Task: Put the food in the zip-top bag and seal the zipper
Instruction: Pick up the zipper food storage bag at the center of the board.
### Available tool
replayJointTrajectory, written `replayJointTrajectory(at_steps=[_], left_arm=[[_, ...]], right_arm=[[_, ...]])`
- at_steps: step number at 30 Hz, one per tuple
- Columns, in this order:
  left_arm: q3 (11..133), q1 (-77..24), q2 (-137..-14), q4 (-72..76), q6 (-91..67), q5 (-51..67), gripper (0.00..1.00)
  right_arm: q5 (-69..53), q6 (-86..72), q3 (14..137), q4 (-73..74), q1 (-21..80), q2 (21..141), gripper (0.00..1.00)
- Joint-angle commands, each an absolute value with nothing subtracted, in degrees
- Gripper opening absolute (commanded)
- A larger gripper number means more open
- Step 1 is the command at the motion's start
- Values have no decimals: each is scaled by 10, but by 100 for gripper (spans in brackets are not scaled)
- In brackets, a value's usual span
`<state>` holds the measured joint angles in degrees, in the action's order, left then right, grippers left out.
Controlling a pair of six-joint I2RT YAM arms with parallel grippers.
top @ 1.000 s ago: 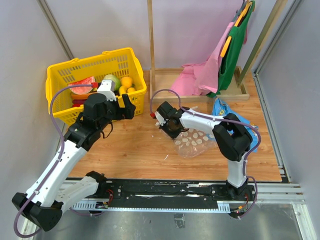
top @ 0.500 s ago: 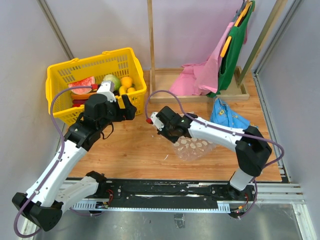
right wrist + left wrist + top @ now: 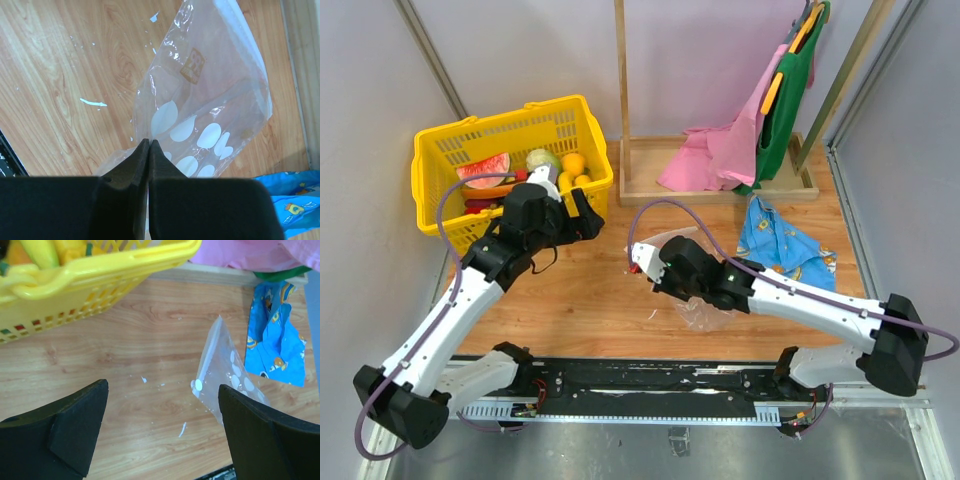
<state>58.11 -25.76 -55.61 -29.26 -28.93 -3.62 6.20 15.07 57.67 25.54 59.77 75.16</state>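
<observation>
The basket (image 3: 490, 128) is bright yellow, its walls a lattice of small holes. Inside it are a red slice with green rind (image 3: 483, 168), a pale green ball (image 3: 542, 158) and yellow-orange fruit (image 3: 573, 163). Right of the basket, the bag (image 3: 215, 100) is clear, printed with white round dots and one small brown mark. Farther right, a cloth (image 3: 780, 240) is blue with small yellow and red cartoon figures. Behind it are a pink cloth (image 3: 720, 155) and a dark green garment (image 3: 795, 100) with orange trim. The table (image 3: 590, 300) is light wood grain.
</observation>
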Motion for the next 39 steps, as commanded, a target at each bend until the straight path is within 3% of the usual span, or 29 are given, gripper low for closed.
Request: replayJointTrajectory(at_steps=[1,12,23,28,35,37,39], left_arm=[[582,-262,-592,-282,-331,33,93],[524,-263,-669,-186,-415,204,80],[489,-278,-701,-115,-463,240,71],[486,-291,-710,-103,-469,236,54],[503,-298,-693,-115,-437,204,9],[513,-305,-681,-118,-421,185,1],[528,-314,-670,-130,-401,161,0]], right_arm=[[78,190,530,190,620,700,1],[80,190,505,166,628,677,1],[75,188,497,147,635,667,1],[76,186,489,133,638,660,1],[77,163,491,145,638,648,1],[82,154,493,153,638,639,1],[91,141,495,156,637,624,6]])
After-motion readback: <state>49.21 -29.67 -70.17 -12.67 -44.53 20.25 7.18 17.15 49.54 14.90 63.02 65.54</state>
